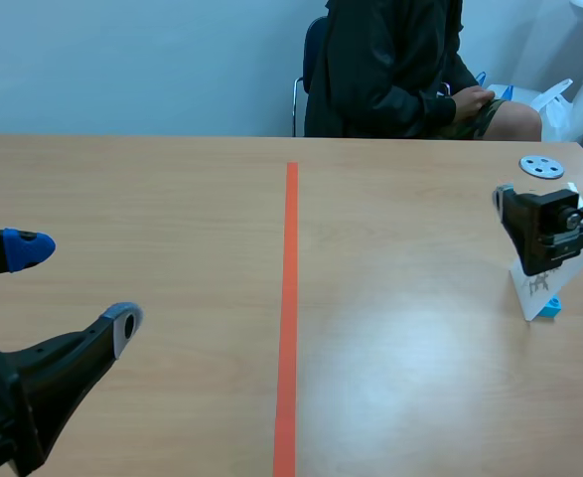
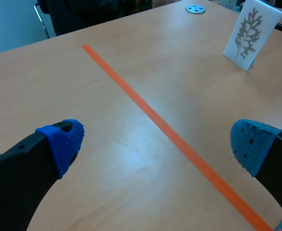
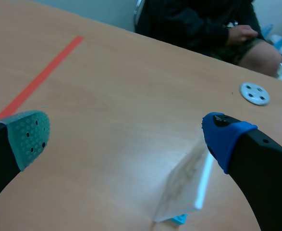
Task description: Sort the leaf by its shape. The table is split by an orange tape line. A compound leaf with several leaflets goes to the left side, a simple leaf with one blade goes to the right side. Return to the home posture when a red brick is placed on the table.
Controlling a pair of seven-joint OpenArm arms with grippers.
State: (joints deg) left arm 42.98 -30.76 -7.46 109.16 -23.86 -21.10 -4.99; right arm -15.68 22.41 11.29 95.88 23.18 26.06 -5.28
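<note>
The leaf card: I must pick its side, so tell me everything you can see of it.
The leaf card is a white, stiff-looking rectangle printed with a grey branching leaf of many leaflets. It stands leaning in a small blue base on the table, right of the orange tape line, close to the right gripper, its jaws open.

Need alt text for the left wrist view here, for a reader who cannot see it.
The open left gripper hovers over a wooden table, its blue-padded fingers either side of an orange tape line. Beyond the line stands a white card printed with a many-leaflet leaf, with a small grey disc farther on.
</note>
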